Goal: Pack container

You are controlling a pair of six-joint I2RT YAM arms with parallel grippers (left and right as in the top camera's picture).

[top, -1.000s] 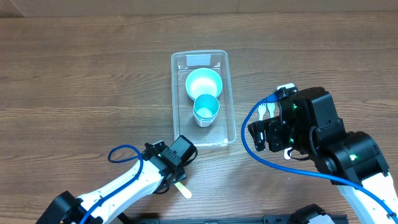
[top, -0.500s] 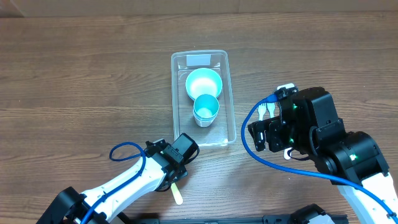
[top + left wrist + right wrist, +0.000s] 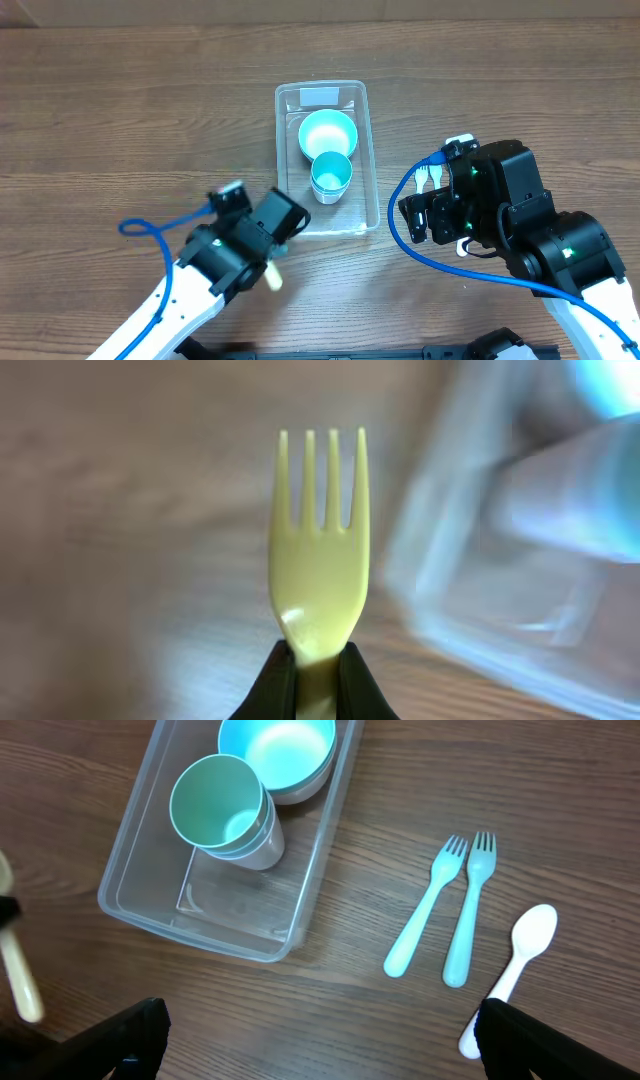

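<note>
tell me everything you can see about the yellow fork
The yellow fork looks like smooth, glossy pale plastic, with four short tines and a broad neck. In the left wrist view it stands tines-up from the left gripper, whose jaws are shut on its neck. Overhead, its handle end sticks out behind the gripper, by the near corner of the container, not inside it.

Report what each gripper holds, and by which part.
Left gripper: the yellow fork, pinched at the neck just below its head, tines pointing out. Right gripper: open, holding nothing.
</note>
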